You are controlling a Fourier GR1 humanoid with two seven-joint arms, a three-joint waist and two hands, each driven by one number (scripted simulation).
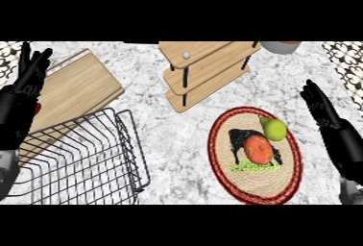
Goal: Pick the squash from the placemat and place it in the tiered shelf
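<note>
Head view: the pick has not begun. The squash (275, 129), yellow-green, lies at the placemat's (287, 185) two o'clock edge, untouched. The right hand (320, 106) hovers just at its three o'clock, fingers straight, holding nothing; next it must close round the squash, then carry it toward the tiered shelf (202, 72) at eleven o'clock. The left hand (30, 69) rests open at nine o'clock.

A round placemat (221, 166) lies at lower right with a squash (273, 129) on its upper edge. A tiered shelf (205, 72) stands at upper centre. A wire basket (85, 158) sits at lower left, overlapping a wooden board (71, 91) behind it.
</note>
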